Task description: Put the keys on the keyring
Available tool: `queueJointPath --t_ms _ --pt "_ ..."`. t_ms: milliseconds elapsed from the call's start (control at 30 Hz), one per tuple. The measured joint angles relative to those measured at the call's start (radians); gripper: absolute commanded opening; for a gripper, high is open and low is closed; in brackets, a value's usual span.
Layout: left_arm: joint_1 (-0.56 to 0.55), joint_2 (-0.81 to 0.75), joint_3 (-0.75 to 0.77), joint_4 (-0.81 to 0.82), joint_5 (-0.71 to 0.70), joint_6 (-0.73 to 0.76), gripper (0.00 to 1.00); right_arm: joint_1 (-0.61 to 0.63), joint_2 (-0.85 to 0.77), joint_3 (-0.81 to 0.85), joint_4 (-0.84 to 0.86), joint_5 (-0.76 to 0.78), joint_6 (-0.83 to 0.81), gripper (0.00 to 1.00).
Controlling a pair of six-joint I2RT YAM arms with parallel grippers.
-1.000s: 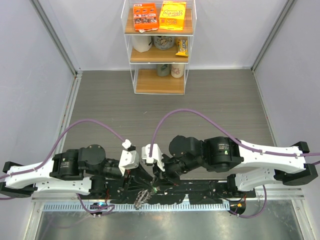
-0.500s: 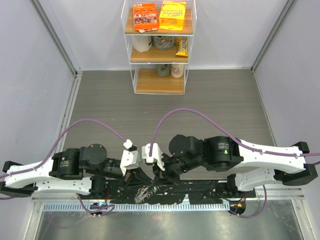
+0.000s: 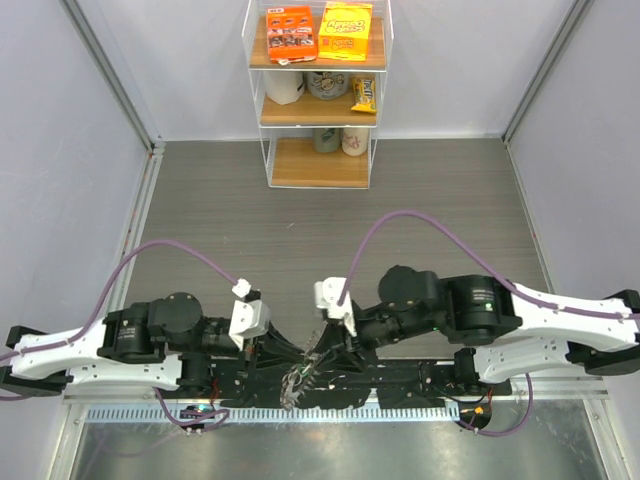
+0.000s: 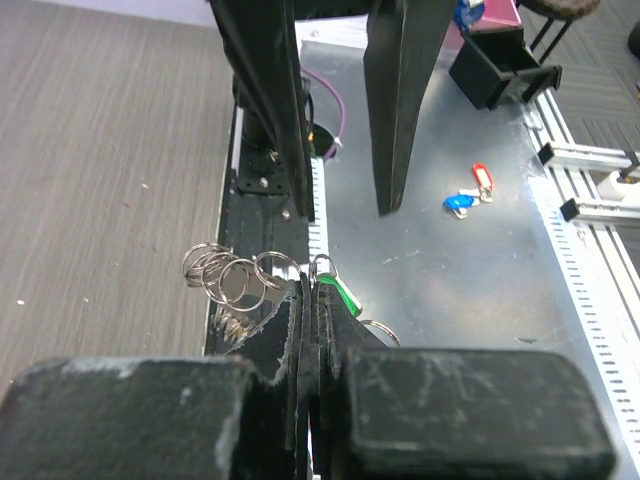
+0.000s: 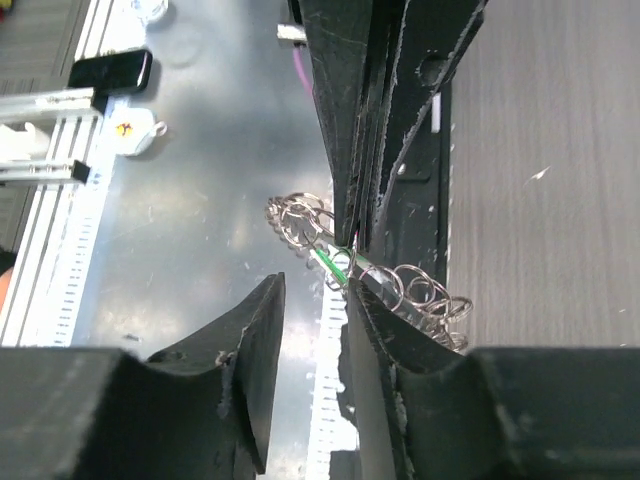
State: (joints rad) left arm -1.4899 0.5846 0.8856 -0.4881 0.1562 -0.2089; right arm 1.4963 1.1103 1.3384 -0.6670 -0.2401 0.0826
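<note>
The left gripper [image 4: 312, 300] has its jaws pressed together on the small flat key with bright green head [image 4: 345, 296]. The keyring [image 4: 235, 280], a bunch of silvery metal rings, hangs right at those tips over the black base rail [image 4: 265, 190]. The right gripper [image 5: 310, 300] stands just beside it, jaws partly apart with nothing between them. The print on the orange box [image 3: 292, 35] and yellow packet [image 3: 345, 32] of the far shelf is too small to read.

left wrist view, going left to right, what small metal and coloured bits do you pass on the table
keyring → green key → blue key tag → red key tag
</note>
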Motion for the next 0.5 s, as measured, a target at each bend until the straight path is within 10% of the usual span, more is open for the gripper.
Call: queueJointPath --t_ms 500 --pt "0.000 -0.121 -0.132 0.319 -0.043 0.042 0.00 0.000 -0.218 -0.138 0.214 0.150 0.003 0.40"
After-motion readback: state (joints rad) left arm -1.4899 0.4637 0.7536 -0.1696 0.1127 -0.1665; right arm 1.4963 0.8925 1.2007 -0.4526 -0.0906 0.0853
